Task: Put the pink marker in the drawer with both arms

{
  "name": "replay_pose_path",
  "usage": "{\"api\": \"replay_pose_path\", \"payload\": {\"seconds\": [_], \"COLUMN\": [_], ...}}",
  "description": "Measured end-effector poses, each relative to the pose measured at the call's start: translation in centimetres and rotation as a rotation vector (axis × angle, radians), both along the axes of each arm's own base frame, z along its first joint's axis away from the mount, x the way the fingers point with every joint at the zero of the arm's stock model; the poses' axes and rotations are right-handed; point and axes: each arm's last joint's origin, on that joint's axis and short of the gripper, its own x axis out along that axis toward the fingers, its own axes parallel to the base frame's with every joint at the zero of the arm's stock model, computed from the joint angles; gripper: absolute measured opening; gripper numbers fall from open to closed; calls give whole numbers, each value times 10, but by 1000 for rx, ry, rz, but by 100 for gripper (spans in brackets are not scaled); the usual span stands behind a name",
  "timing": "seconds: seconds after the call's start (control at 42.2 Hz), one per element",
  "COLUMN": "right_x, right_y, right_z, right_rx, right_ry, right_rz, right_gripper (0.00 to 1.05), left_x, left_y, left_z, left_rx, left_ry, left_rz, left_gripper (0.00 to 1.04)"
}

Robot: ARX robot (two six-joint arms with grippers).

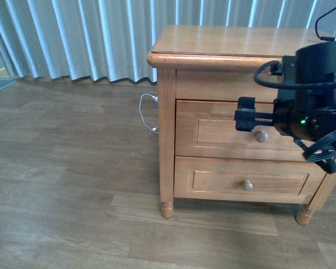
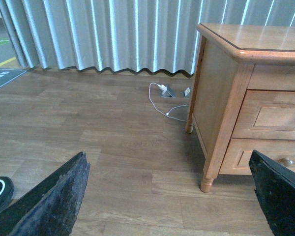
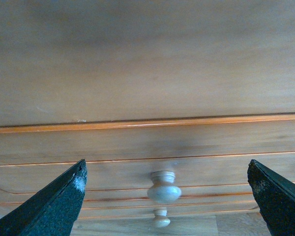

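Observation:
The drawer, the upper one of the honey-brown cabinet, is closed, with its round knob showing. My right gripper hangs open just in front of the drawer's panel, slightly up and left of the knob. In the right wrist view the open right gripper faces the drawer front, with the knob between its fingers and not touched. My left gripper is open and empty over the floor, left of the cabinet. The pink marker is not in view.
The lower drawer with its knob is closed. A white cable and plug lie on the wooden floor by the cabinet's back leg. Grey curtains hang behind. A dark shoe shows at the floor's near left.

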Motion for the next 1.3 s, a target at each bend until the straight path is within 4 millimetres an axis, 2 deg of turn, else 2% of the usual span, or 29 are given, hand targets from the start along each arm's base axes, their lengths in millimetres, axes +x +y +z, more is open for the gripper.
{"api": "replay_pose_path", "payload": {"seconds": [0.118, 0.166, 0.403, 0.521, 0.664, 0.758, 0.853, 0.924, 0.995, 1.232, 1.303], "right_x": [-30, -49, -121, -177, -236, -249, -249, -254, -264, -280, -286], "right_y": [-12, -17, -34, -42, -44, -45, -46, -48, -52, -60, -68], "right_z": [31, 46, 80, 112, 142, 151, 150, 136, 126, 100, 93], "right_rx": [43, 62, 106, 114, 110, 106, 89, 13, -28, -49, -57], "right_ry": [-40, -57, -60, -87, -136, -177, -192, -324, -385, -373, -377], "right_rz": [-5, 1, 29, 52, 74, 72, 62, 57, 60, 84, 65], "right_gripper": [96, 96, 96, 96, 96, 96, 94, 79, 63, 27, 11], "left_x": [0, 0, 0, 0, 0, 0, 0, 0, 0, 0, 0], "left_y": [0, 0, 0, 0, 0, 0, 0, 0, 0, 0, 0], "left_z": [0, 0, 0, 0, 0, 0, 0, 0, 0, 0, 0], "left_rx": [0, 0, 0, 0, 0, 0, 0, 0, 0, 0, 0], "left_ry": [0, 0, 0, 0, 0, 0, 0, 0, 0, 0, 0], "left_rz": [0, 0, 0, 0, 0, 0, 0, 1, 0, 0, 0], "left_gripper": [98, 98, 98, 98, 98, 98, 98, 98, 98, 98, 98]}}
